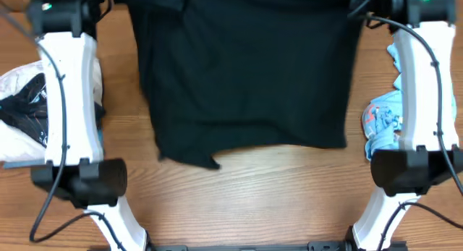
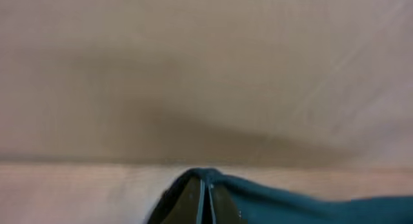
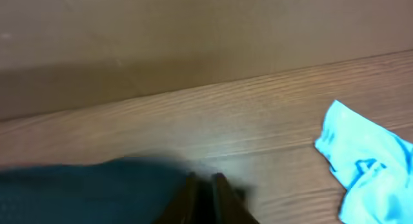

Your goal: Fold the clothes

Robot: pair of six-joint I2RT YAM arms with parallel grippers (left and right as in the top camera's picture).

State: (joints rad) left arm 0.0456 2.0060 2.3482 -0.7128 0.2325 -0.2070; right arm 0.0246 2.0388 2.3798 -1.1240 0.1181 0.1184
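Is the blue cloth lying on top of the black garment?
No, the blue cloth lies on the table beside the black garment, apart from it.

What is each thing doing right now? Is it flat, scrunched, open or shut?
black garment, spread out, one corner rumpled.
blue shirt, scrunched up.
white and black bundle, crumpled.
left gripper, shut, pinching the black garment.
right gripper, jaws nearly together beside the black garment; grip unclear.
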